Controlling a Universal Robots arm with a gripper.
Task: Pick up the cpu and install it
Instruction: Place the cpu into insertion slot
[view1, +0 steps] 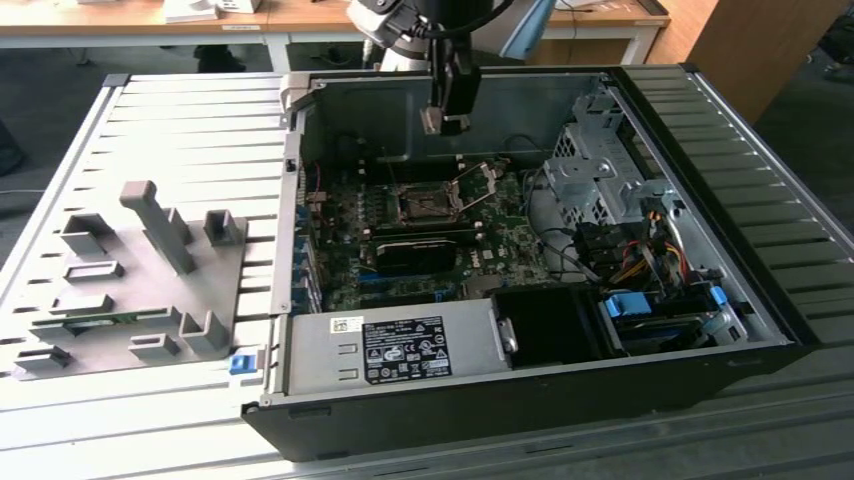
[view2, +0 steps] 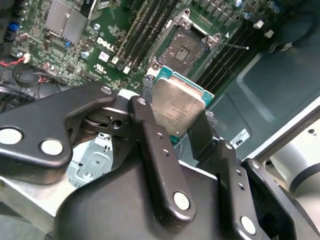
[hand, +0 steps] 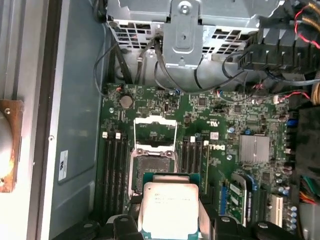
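Exterior view, left to right. A grey tray (view1: 134, 300) with upright fixtures lies on the slatted table (view1: 747, 130), just beside the left wall of the open computer case (view1: 534, 385).

The gripper (view1: 447, 122) hangs inside the case opening, near the far wall and above the green board (view1: 400, 290). It is clamped on the cpu (view1: 445, 122). In the second wrist view the two black fingers (view2: 150, 140) press opposite edges of the cpu (view2: 177, 107), metal top facing the camera, green rim showing at its far edge. The cpu is in the air, apart from the board.

The socket (view1: 430, 205) lies below the gripper with its metal frame swung up. In the first wrist view the cpu (hand: 170, 207) sits near the socket (hand: 152, 160), not over it. Memory slots (hand: 112, 165) run close along both sides of the socket.

Right side: a metal drive cage (view1: 587, 165) and a bundle of cables (view1: 641, 250) crowd the case wall, well apart from the socket.
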